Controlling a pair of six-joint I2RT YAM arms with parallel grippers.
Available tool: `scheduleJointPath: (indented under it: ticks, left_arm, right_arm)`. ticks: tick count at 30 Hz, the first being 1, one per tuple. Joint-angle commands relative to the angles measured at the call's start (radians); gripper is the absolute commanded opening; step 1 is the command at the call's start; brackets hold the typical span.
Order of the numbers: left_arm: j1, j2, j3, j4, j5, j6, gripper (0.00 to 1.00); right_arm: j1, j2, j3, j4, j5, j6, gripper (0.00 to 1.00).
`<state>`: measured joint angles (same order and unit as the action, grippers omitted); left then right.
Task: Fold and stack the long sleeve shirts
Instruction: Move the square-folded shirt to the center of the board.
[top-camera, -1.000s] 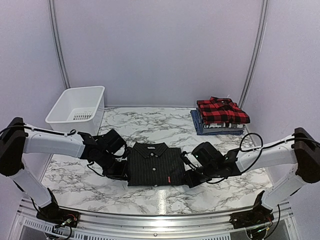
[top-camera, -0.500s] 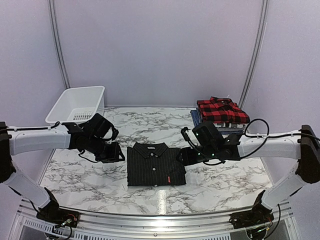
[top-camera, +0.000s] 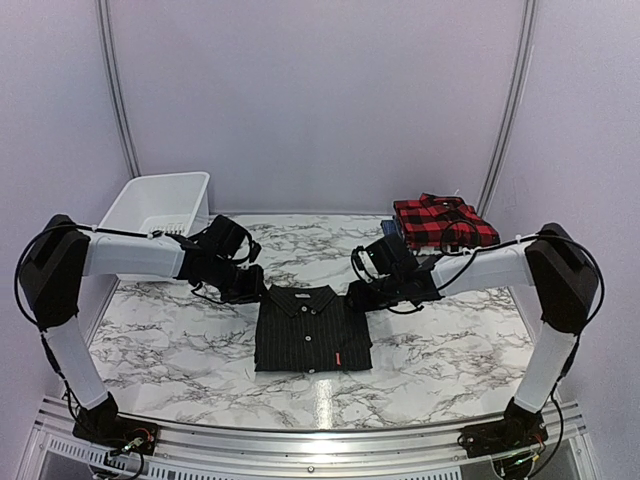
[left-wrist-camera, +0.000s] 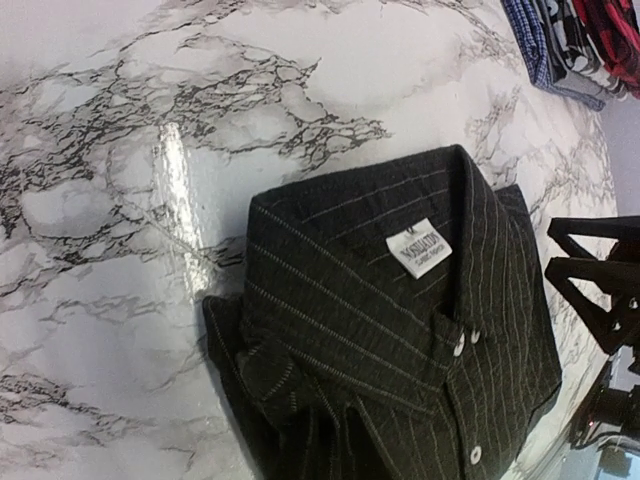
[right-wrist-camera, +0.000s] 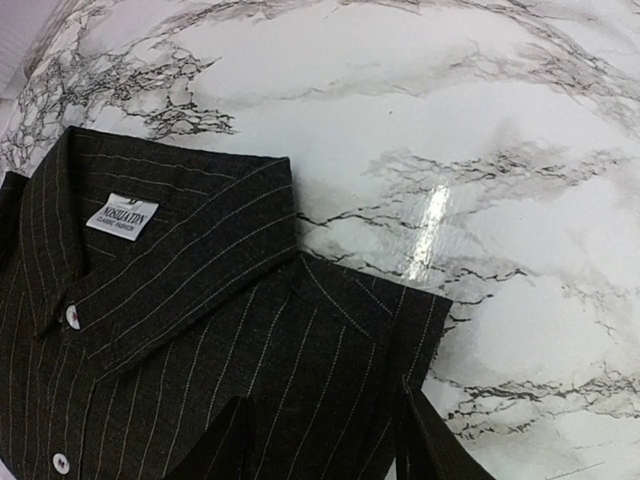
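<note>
Pinstriped black shirt lies folded flat on the marble table, collar at its far edge, buttons up.

Overhead: left gripper hangs just off the shirt's far-left corner. The jaws are nearly pressed together. At the shirt's far-right corner sits the right gripper. A red plaid shirt tops a folded stack beyond the pinstriped one to the right, well apart. The white bin stands beyond it to the left.

Left wrist: collar and white neck label fill the view; own fingers dark at the bottom edge.

Right wrist: fingers spread apart over the shirt's shoulder corner, gripping no cloth.
</note>
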<state>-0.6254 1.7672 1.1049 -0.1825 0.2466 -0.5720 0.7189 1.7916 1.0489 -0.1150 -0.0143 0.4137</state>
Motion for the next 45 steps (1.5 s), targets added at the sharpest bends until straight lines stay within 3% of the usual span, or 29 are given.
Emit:
scheduleJointPath:
  ticks: [1, 6, 14, 27, 37, 45]
  left_arm:
    - [0.003, 0.061, 0.044, 0.041, 0.014, 0.017, 0.04]
    - [0.003, 0.089, 0.053, 0.041, 0.008, 0.014, 0.0]
    - [0.003, 0.079, 0.052, 0.041, 0.004, 0.012, 0.0]
    - [0.003, 0.028, 0.033, 0.042, -0.029, 0.026, 0.0]
    - [0.003, 0.07, 0.052, 0.041, -0.098, 0.036, 0.0]
    - [0.007, 0.165, 0.071, 0.04, -0.109, 0.045, 0.0]
  right_arm:
    - [-0.025, 0.048, 0.052, 0.042, 0.005, -0.014, 0.43]
    - [-0.026, 0.09, 0.079, 0.043, -0.005, -0.019, 0.39]
    - [-0.024, 0.089, 0.11, 0.022, -0.019, -0.031, 0.0]
    - [-0.018, -0.052, 0.054, -0.026, 0.094, -0.019, 0.0]
    - [-0.05, 0.0, 0.014, -0.023, 0.174, 0.004, 0.0]
    - [-0.063, 0.072, 0.001, 0.025, 0.114, 0.017, 0.0]
